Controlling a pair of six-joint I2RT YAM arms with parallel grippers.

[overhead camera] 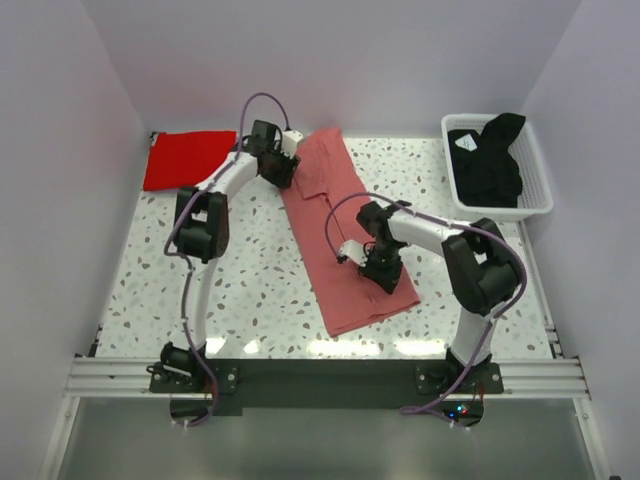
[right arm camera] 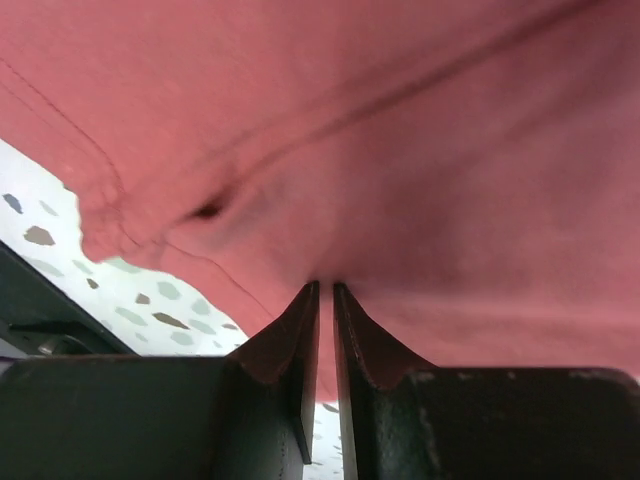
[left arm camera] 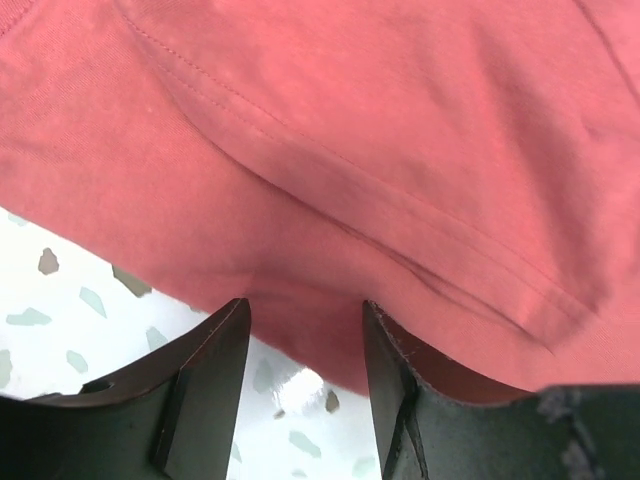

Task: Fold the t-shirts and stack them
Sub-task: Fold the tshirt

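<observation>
A salmon-pink t-shirt lies as a long folded strip down the middle of the table. My left gripper is at its far left edge. In the left wrist view that gripper is open, and the edge of the pink cloth reaches between its fingertips without being pinched. My right gripper is over the shirt's near right part. Close up, it is nearly shut just over the pink cloth. A folded red t-shirt lies at the far left. A black t-shirt is bunched in the basket.
The white slatted basket stands at the far right corner. The speckled table shows on both sides of the pink shirt. White walls close off the left, far and right sides.
</observation>
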